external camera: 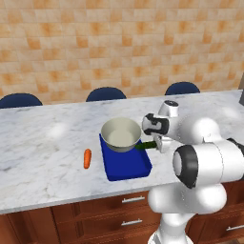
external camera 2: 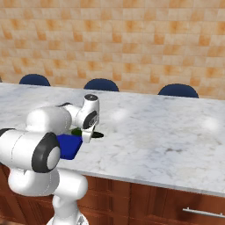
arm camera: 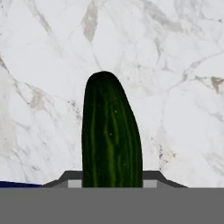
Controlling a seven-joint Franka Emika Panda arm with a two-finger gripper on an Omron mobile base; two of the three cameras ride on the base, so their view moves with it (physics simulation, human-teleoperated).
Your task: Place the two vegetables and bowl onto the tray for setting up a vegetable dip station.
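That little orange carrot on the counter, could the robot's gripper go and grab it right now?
Probably not right away: the gripper seems shut on the cucumber, by the tray holding the bowl. The carrot lies uncovered on the marble counter.

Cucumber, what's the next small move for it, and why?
Probably carry the held cucumber left, over the tray. In the hand view it lies between the gripper tips, above the marble counter beside the blue tray; the bowl is already on the tray.

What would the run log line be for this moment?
gripper: shut on cucumber, beside the tray's right edge | bowl: on tray | carrot: on counter, left of tray
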